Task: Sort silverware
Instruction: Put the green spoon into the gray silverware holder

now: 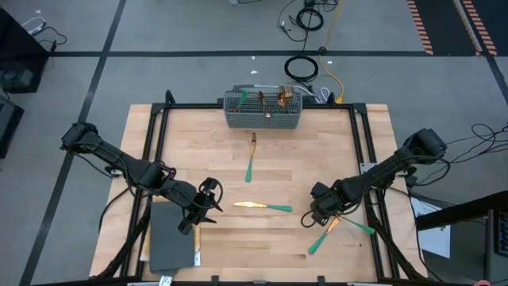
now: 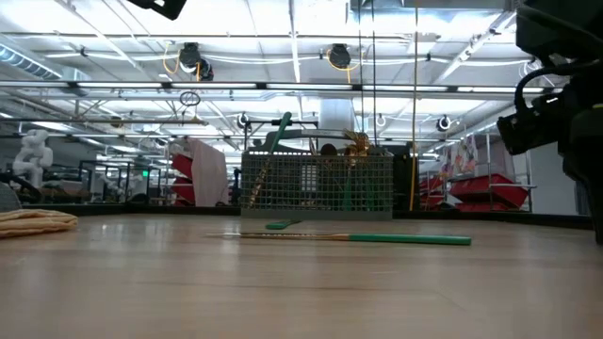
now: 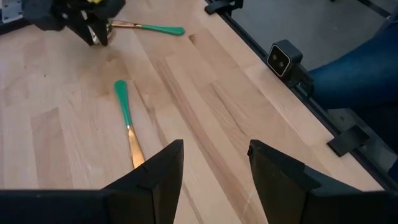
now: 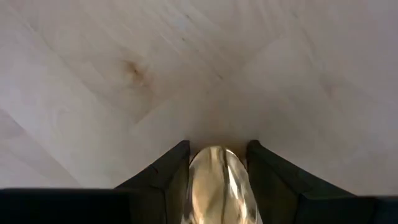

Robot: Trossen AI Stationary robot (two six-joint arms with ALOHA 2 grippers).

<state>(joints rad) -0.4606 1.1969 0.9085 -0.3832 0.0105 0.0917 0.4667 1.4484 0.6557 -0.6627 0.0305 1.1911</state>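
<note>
My right gripper [image 1: 321, 210] is low over the table's right near part, part open around a gold-headed spoon [image 4: 217, 183]. Two teal handles [image 1: 317, 242] [image 1: 361, 228] lie beside it; I cannot tell which belongs to the spoon. My left gripper [image 1: 208, 195] hovers open at left centre, touching nothing. A teal-handled knife [image 1: 262, 206] lies flat between the grippers, seen also ahead of the left fingers as the knife [image 3: 127, 118]. Another utensil [image 1: 251, 155] lies flat nearer the wire basket [image 1: 263, 111], which holds several more. My right gripper has the spoon's gold bowl [image 4: 217, 180] between its two fingers [image 4: 171, 177], which come slanting down toward the wood. The bowl fills the gap between the fingers. Whether the spoon is lifted clear or rests on the table cannot be told.
The grey wire basket [image 2: 316, 184] stands at the middle of the far edge. A grey pad [image 1: 171, 238] lies at the near left corner, by my left arm. A black frame [image 1: 361, 135] borders the table. Bare wood shows in the near centre.
</note>
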